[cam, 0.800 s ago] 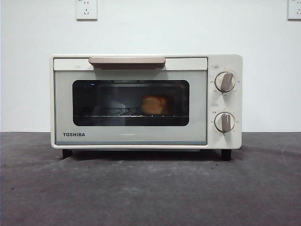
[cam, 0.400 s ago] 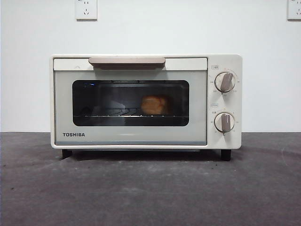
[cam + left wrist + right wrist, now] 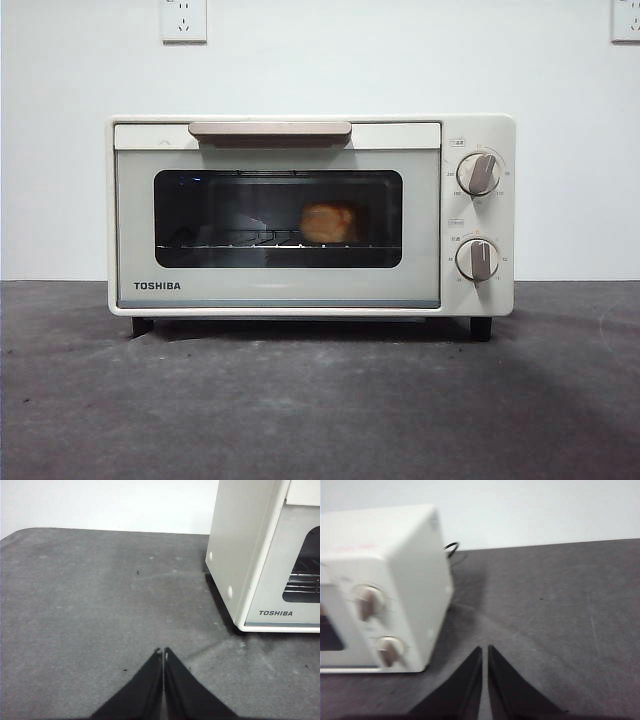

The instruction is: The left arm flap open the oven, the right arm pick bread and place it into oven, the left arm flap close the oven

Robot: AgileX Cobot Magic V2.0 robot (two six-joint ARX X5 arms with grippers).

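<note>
The cream-white oven stands in the middle of the table with its door closed, beige handle at the top. Through the dark window I see the golden bread resting on the wire rack inside. My left gripper is shut and empty, hovering over the grey table off the oven's left side. Off the oven's knob side, my right gripper is shut and empty above the table. Neither arm shows in the front view.
Two round knobs sit on the oven's right panel. A black cable runs behind the oven. Wall sockets hang on the white wall behind. Grey tabletop spreads in front of the oven.
</note>
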